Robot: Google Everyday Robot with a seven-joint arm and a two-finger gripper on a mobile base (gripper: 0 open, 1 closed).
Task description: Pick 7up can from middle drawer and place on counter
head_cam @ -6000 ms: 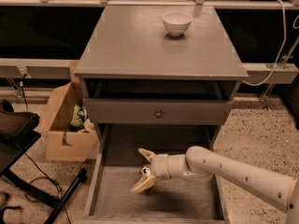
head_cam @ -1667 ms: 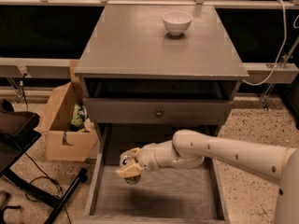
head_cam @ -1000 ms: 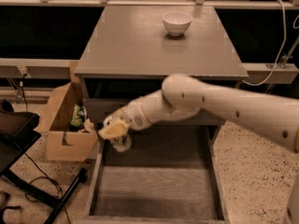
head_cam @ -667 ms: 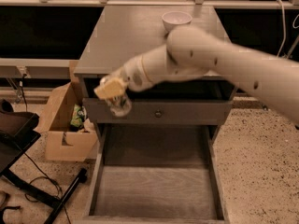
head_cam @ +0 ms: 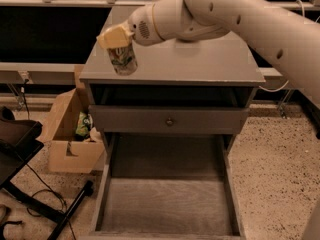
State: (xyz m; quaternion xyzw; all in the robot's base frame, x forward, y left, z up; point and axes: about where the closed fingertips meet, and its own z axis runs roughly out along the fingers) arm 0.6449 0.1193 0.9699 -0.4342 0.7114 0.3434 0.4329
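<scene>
My gripper (head_cam: pixel 117 40) is shut on the 7up can (head_cam: pixel 122 59), a silver-white can with green and red markings. It holds the can tilted above the front left corner of the counter (head_cam: pixel 200 64). The can hangs below the yellowish fingers (head_cam: pixel 114 35). The middle drawer (head_cam: pixel 167 204) stands pulled out below, with a bare wood-grain floor. My white arm (head_cam: pixel 240 14) crosses the counter from the upper right and hides its back part; the white bowl is hidden.
A closed grey drawer front with a round knob (head_cam: pixel 170 121) sits above the open drawer. An open cardboard box (head_cam: pixel 75 134) with items stands on the speckled floor at the cabinet's left. A black chair base (head_cam: pixel 30 184) is at the lower left.
My gripper lifted the can out of the middle drawer, up past the cabinet's left front, to above the counter's front left corner. The drawer now holds nothing.
</scene>
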